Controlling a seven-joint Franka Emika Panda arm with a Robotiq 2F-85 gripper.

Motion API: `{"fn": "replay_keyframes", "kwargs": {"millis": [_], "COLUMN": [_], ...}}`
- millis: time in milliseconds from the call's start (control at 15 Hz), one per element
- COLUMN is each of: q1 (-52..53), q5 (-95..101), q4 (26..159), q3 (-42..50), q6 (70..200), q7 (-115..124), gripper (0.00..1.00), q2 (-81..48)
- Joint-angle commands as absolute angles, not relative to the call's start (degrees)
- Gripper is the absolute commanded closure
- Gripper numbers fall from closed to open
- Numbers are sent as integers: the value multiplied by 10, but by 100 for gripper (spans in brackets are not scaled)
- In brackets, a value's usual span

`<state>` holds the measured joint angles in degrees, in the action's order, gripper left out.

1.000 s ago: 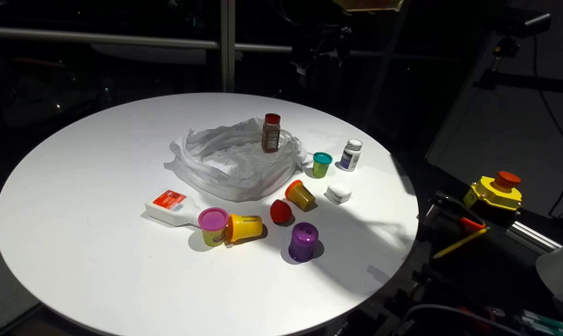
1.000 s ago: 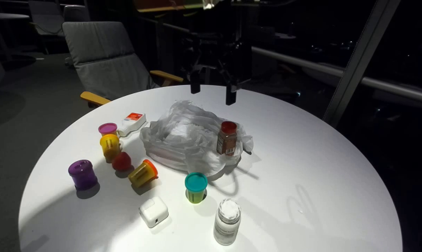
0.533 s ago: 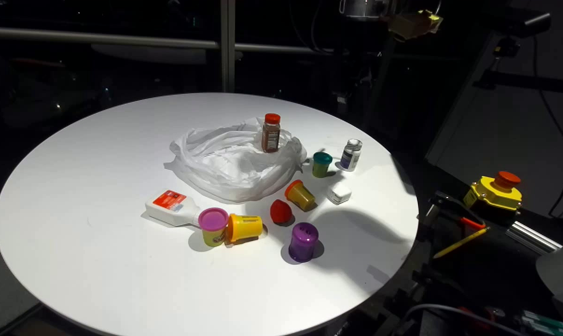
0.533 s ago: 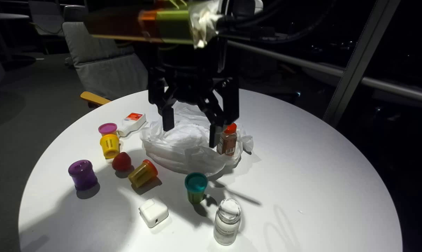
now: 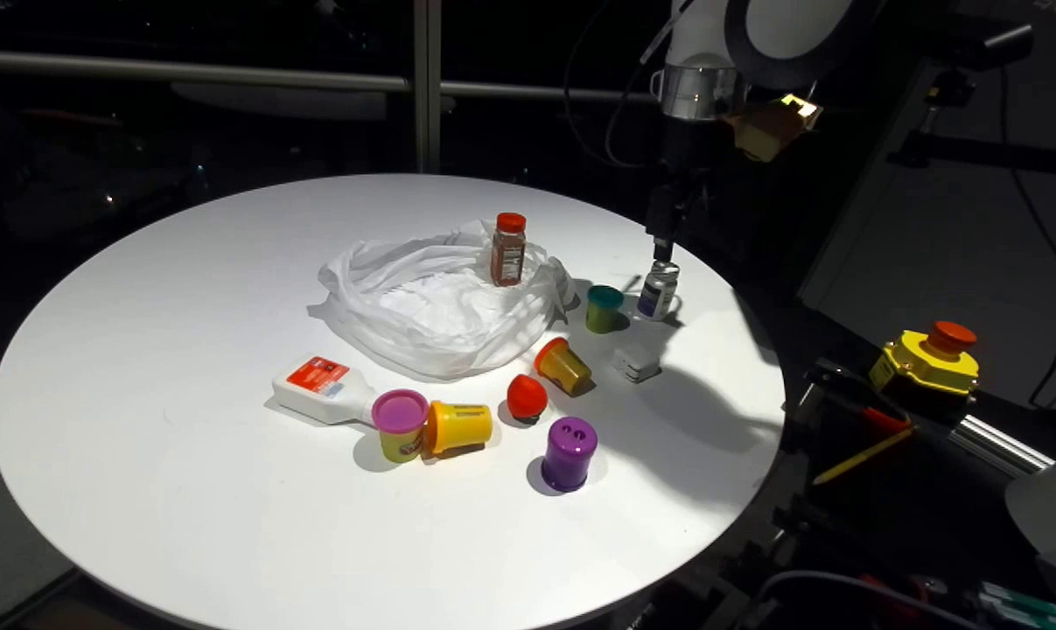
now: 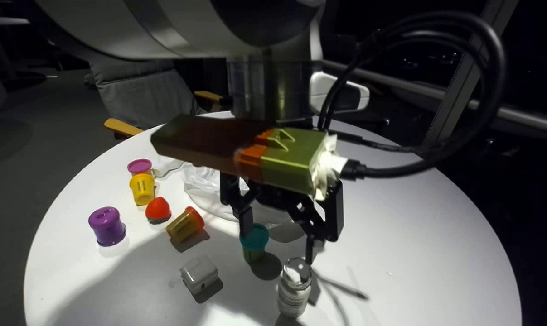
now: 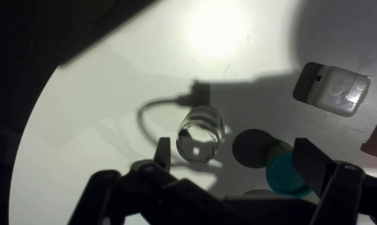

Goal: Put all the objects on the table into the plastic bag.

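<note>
My gripper (image 7: 232, 143) is open above the white bottle (image 7: 198, 140) and the teal-lidded green cup (image 7: 285, 175); nothing is held. In an exterior view its fingertips hang just over the bottle's cap. The plastic bag (image 5: 405, 346) lies spread on the round white table (image 5: 186, 490), with a red-capped bottle (image 5: 508, 252) upright at its far side. Nearer the front are a white squeeze bottle (image 5: 313, 389) on its side, a pink-lidded cup (image 5: 401, 424), a tipped yellow cup (image 5: 462, 426), a red object (image 5: 527, 397), a tipped orange-lidded cup (image 5: 564, 366), a purple cup (image 5: 569, 455) and a white case (image 5: 637, 362).
A yellow box with a red button (image 5: 930, 363) and a yellow pencil (image 5: 864, 455) sit on a dark surface beyond the table's edge. A grey chair (image 6: 151, 90) stands behind the table. Black cables (image 6: 486, 81) loop from the wrist.
The open gripper has come down and away from the bag, from above the table's far side to just over the white bottle. The objects have stayed in place.
</note>
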<state>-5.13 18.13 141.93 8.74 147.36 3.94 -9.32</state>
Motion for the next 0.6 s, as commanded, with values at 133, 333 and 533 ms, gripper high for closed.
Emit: {"fn": "replay_keyframes", "kwargs": {"millis": [133,333,533], "q1": [-55,-52,-59], "q5": [206,195,174], "q4": [1404,1398,1386], "q3": [119,131,131], "q6": [1537,1556,1564], "q7": [64,65,51], "gripper": [0,0,0], "q2": [-158,-182,-197]}}
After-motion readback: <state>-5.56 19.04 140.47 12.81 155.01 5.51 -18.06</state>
